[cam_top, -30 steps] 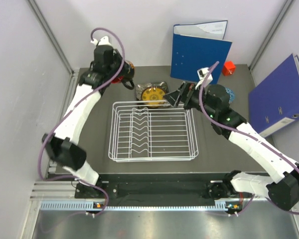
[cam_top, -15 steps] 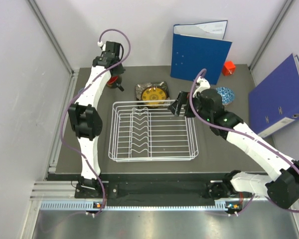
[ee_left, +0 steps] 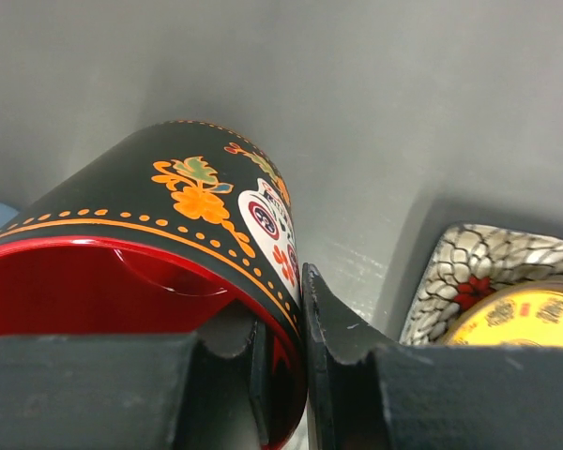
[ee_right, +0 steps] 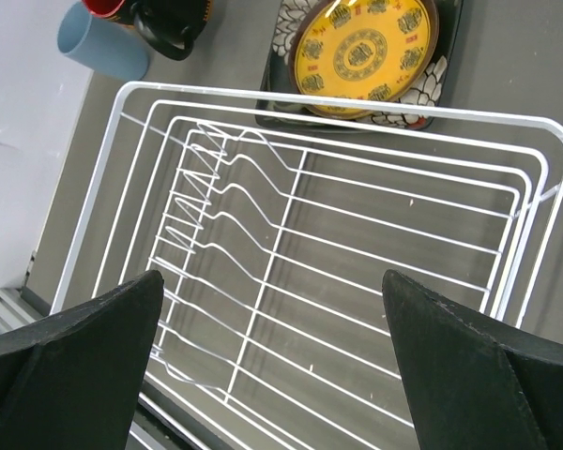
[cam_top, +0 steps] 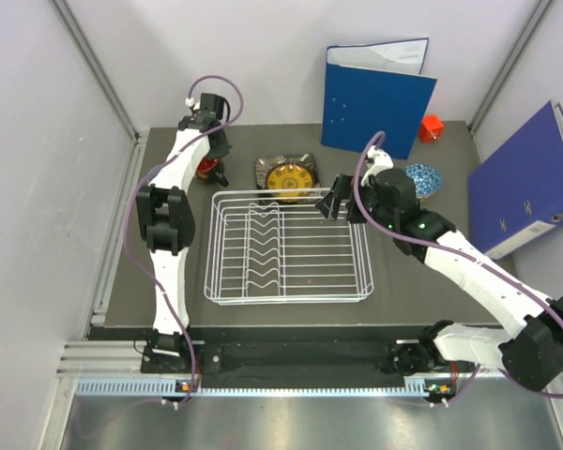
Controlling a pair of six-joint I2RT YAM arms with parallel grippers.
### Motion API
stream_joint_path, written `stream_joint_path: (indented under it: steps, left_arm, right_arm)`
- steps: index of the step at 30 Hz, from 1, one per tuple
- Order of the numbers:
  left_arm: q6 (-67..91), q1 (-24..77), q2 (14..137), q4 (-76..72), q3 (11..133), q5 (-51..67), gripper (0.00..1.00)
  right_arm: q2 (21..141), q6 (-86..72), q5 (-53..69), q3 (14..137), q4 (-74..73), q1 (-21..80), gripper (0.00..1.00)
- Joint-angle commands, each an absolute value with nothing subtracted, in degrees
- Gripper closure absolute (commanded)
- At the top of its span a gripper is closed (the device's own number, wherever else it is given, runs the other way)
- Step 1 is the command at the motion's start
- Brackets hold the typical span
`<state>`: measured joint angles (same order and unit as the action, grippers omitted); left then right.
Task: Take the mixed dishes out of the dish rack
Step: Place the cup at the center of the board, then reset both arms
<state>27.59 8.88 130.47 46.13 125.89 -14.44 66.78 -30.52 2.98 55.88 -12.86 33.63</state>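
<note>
Inspected counter: carries rack at centre, all five dishes outside it. Found rack bare, wires and dividers holding nothing in overhead and right-wrist views. Judged unloading at its last step: placement of the final piece, nothing left to fetch. Found right claw released, jaws wide, hovering above the rack's far right corner, holding nothing.

Noted two blue binders standing at the far edge and right side.

Found plate flat on the counter just beyond the rack's far rim, carrying the yellow dish at its middle; nothing else on it.

Located mug at the far left of the counter, just beside cup. Found left claw clenched on the mug's wall, one finger inside the red interior, the other outside. Saw nothing inside the visible part of the mug. Cannot tell about contact between mug base and counter, nor about any gap between mug and cup. Next move, as judged: seat the mug upright, release, then lift the inner finger straight out. Risk: dragging the rim, tipping the mug against the cup.

Cup interior hidden from every view.

Located bowl on the right, beyond the right arm, apart from the rack; contents not discernible.

Noted red block at the far right corner, no part of the task.
</note>
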Motion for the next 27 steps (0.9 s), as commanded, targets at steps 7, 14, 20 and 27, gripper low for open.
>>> stream_joint_path:
  steps: [7, 14, 20, 27]
  left_arm:
    - [29.3, 5.8, 132.8, 42.6, 125.9, -12.5, 1.00]
    - [29.7, 5.1, 131.1, 41.8, 123.0, -10.6, 0.77]
    - [29.2, 5.2, 125.1, 39.2, 123.6, -10.9, 0.37]
    - [30.0, 6.2, 118.2, 38.9, 126.9, -12.6, 0.25]
  right_arm:
    - [69.1, -30.2, 3.7, 56.8, -11.0, 33.7, 0.00]
    - [69.1, -30.1, 3.7, 56.5, -11.0, 33.7, 0.00]
    - [69.3, -30.1, 3.9, 56.7, -10.9, 33.7, 0.00]
    - [69.3, -30.2, 3.7, 57.5, -10.7, 33.7, 0.00]
